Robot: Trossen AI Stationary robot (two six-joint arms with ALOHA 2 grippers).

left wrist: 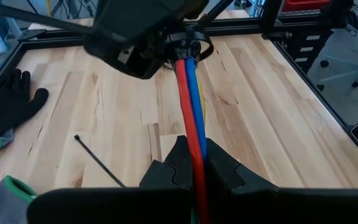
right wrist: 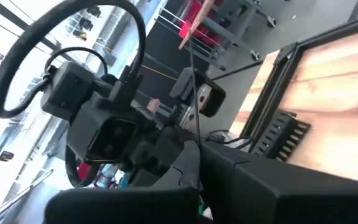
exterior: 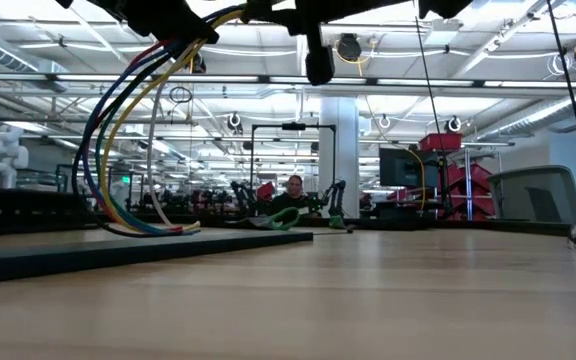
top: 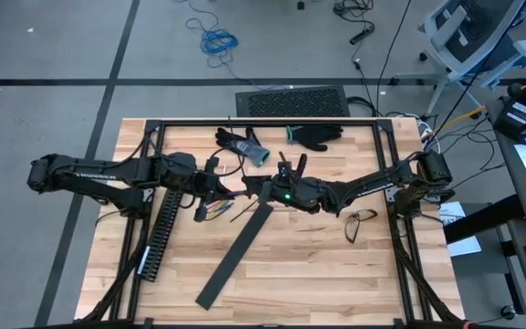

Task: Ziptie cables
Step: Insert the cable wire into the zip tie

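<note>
Cables, a thin bundle of red, blue, yellow and green flexible wires, hang in the air over the middle of the table, stretched between the two arms. The left gripper is clamped together on them near one end, and in the low view their free ends droop in an arc to rest on the tabletop. At the far end of the bundle a thin black zip tie loops around the wires, just beside the right gripper; its jaws are closed, but whether on the tie's tail or on the wires themselves I cannot tell. As a judgement, the tie may slide along the smooth insulation or one wire may slip out of the loop if the two arms pull unevenly; too hard a tug could also drag the bundle out of the left grip. A spare black zip tie lies on the pale wooden table, along with a long black slotted plastic duct, a flat black strip, black work gloves and spectacles. Beyond lies a large, brightly lit workshop with a person seated far off.
</note>
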